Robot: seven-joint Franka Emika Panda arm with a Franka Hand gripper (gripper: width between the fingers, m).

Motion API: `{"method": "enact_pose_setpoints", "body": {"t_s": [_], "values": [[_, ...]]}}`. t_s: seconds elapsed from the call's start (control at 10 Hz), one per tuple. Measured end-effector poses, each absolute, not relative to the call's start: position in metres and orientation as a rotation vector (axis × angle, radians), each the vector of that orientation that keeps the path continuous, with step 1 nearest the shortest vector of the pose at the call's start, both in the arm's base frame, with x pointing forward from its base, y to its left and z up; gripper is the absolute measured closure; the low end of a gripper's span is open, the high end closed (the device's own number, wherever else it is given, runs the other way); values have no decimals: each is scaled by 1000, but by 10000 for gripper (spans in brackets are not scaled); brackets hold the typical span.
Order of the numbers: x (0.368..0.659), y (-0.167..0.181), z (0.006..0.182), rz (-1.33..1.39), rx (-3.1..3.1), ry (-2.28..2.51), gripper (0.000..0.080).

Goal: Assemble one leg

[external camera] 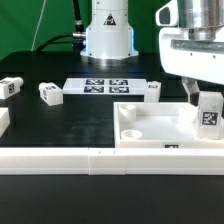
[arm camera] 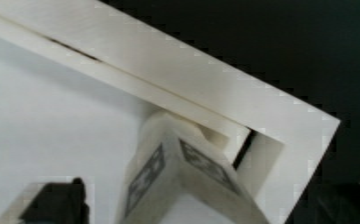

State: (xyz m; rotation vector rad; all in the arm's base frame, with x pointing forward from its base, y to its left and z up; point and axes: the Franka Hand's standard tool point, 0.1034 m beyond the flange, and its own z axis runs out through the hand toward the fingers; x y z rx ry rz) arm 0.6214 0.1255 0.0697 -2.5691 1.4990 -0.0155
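Between the open fingers of the pincer (external camera: 206, 104) is the leg (external camera: 209, 112), a stubby white block with a black-and-white tag on its face, standing upright in the corner of the white tray-like panel (external camera: 150, 125) on the exterior view's right. One dark finger (external camera: 192, 94) shows beside the leg. From the wrist view the leg (arm camera: 177, 165) sits close against the panel's raised rim (arm camera: 212, 85); whether its base touches the panel floor I cannot tell. Out on the black worktop (external camera: 60, 120) three more tagged pegs lie loose: one (external camera: 50, 93) left of the marker board (external camera: 106, 86), another (external camera: 10, 86) at the far left, a third (external camera: 151, 91) by the board's right end.
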Motion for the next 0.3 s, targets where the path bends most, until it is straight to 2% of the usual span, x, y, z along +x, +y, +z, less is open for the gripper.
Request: {"method": "enact_pose_setpoints", "body": {"t_s": [0.3], "values": [[622, 126, 70, -24, -2611, 1422, 150]]}}
